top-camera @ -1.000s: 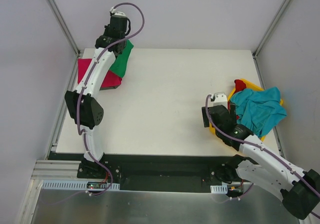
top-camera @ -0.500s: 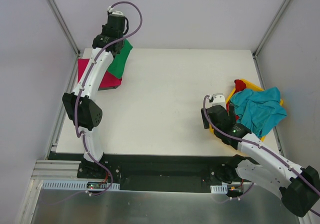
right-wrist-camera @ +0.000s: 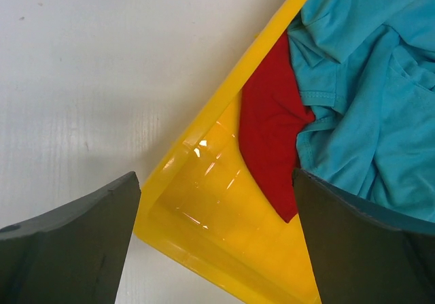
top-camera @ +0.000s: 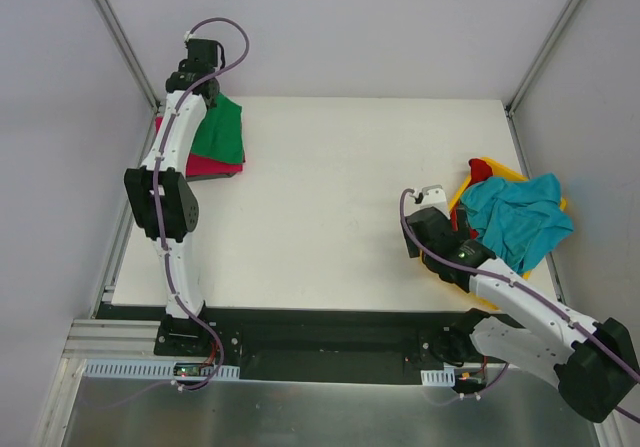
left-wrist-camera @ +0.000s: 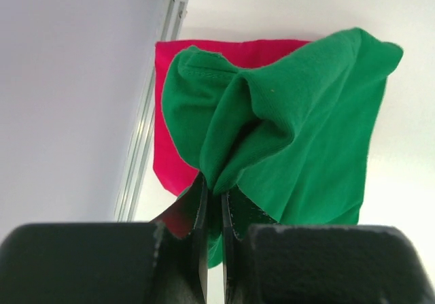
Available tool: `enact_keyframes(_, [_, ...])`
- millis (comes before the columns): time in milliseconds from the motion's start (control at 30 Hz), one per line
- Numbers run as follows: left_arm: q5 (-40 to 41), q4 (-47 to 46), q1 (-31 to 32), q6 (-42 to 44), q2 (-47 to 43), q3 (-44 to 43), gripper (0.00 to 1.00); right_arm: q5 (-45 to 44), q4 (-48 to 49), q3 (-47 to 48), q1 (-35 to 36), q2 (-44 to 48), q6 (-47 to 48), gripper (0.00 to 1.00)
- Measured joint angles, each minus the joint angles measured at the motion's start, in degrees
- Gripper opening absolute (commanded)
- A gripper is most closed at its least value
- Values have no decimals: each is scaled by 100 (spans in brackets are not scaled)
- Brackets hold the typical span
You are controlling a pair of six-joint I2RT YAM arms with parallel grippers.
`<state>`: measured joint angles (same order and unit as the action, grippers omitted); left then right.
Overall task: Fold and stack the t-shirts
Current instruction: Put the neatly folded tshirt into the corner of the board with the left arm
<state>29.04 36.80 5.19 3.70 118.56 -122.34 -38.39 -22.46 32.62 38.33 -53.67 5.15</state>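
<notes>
The green t-shirt (top-camera: 221, 132) lies over the folded magenta-pink t-shirt (top-camera: 205, 166) at the table's far left. My left gripper (left-wrist-camera: 215, 202) is shut on a bunched fold of the green t-shirt (left-wrist-camera: 299, 141), with the pink t-shirt (left-wrist-camera: 170, 154) showing beneath. The teal-blue t-shirt (top-camera: 520, 217) and red t-shirt (top-camera: 481, 170) lie crumpled in the yellow bin (top-camera: 452, 205) at the right. My right gripper (right-wrist-camera: 217, 243) is open and empty above the bin's near corner (right-wrist-camera: 211, 202), with the red t-shirt (right-wrist-camera: 268, 134) and teal t-shirt (right-wrist-camera: 367, 93) beyond it.
A metal rail (left-wrist-camera: 146, 120) and a white wall run along the table's left edge, close to the shirt stack. The yellow bin sits near the table's right edge. White walls enclose the back and sides.
My left gripper has moved left and down, dragging the green t-shirt further over the pink one. The right gripper has stayed almost still.
</notes>
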Motion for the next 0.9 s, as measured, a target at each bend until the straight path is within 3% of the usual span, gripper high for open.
enact_keyframes(433, [-304,-7,-385,35,485,-9,0,-179,-101,33,0,-94,2,96])
enact_keyframes(733, [-179,-42,-417,179,750,-74,75,-192,-127,105,0,-94,4,96])
enact_keyframes(900, [-184,-55,-417,173,789,-197,98,-184,-179,181,0,-83,2,96])
